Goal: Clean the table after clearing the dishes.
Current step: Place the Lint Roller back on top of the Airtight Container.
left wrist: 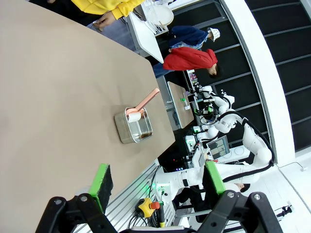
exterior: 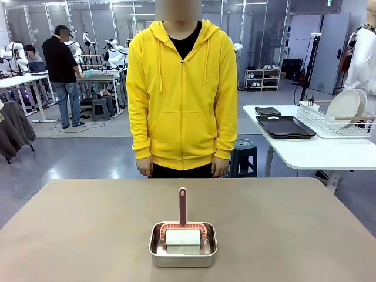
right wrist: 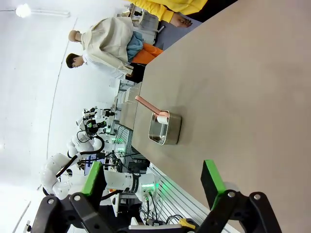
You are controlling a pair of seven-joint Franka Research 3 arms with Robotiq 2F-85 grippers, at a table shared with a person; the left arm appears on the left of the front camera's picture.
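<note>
**Both grippers hanging open over the table**

My left gripper (left wrist: 158, 187) and right gripper (right wrist: 153, 184) are gaping, holding nothing. Ahead of both, the matte tan table (exterior: 88, 235) is bearing a rectangular steel pan (exterior: 183, 245) with a pink-handled roller (exterior: 183, 230) lying in it.

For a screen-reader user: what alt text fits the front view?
A pink-handled roller rests in a small steel pan near the front of a tan table. A person in a yellow hoodie stands at the far side, arms down.
</note>
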